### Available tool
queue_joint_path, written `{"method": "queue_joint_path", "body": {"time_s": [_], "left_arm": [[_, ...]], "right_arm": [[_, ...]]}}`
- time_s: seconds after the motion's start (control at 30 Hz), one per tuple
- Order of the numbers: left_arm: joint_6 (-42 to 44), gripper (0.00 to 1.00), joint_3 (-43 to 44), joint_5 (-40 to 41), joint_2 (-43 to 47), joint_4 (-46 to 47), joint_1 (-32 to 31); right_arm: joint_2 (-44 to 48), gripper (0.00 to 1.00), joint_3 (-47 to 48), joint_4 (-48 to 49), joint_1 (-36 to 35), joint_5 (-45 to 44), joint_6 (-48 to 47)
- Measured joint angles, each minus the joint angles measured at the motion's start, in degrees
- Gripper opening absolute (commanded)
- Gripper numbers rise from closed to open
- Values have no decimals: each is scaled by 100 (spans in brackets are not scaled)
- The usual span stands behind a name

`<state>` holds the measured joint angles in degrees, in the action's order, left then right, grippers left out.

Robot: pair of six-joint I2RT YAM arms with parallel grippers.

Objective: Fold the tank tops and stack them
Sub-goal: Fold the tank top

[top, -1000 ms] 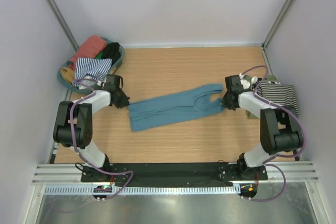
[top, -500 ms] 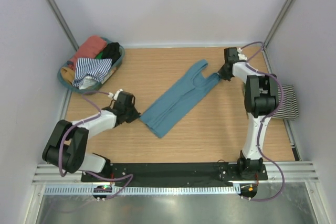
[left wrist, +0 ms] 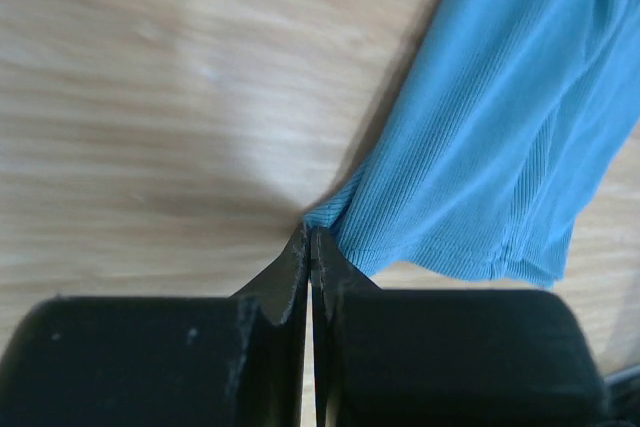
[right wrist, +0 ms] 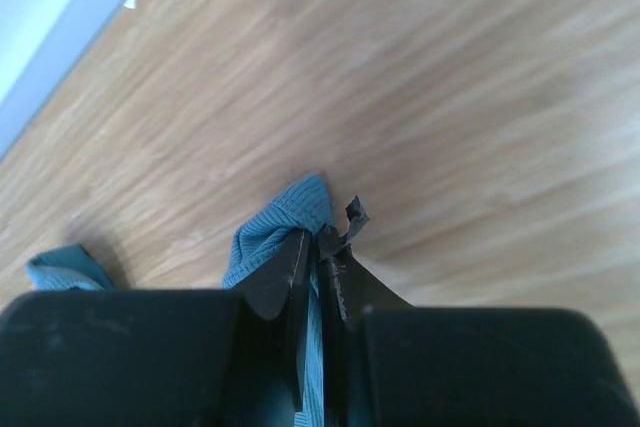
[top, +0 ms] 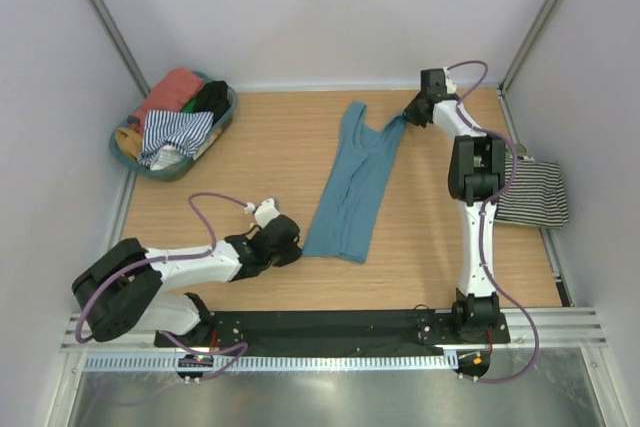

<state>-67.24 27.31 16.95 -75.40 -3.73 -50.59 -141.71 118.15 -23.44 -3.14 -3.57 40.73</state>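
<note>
Left arm [top: 190,265] lies low and stretched out, left gripper [top: 291,248] pressed tight on the near hem corner of the teal tank top [top: 355,182]. Right arm [top: 470,172] reaches way to the back, right gripper [top: 406,118] nipping a shoulder strap, jaws almost together. The top lies flat between both grippers. Well left of the right gripper, the basket [top: 230,110] holds a heap of tops [top: 175,117]. A striped tank top [top: 535,195] sits just beside the right arm.

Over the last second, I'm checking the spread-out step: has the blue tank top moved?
Yes. The blue tank top swung from crosswise to lengthwise: its strap end went toward the back wall, its hem away from the basket.
</note>
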Motion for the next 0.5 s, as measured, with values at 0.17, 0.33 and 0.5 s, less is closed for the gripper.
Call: {"method": "queue_joint_path", "body": {"time_s": [0.17,0.33,0.5], "left_arm": [[-369,0,367,282,-520,90,-820],[-507,0,835,422,-1003,11,-1176],[-592,18,874,562,-953,-232,-1268]], "right_arm": [[-267,52,308,393,-35,625,0],[-282,64,358,649,-223,789,-258],[-197,64,227,688,-474,855,-468]]}}
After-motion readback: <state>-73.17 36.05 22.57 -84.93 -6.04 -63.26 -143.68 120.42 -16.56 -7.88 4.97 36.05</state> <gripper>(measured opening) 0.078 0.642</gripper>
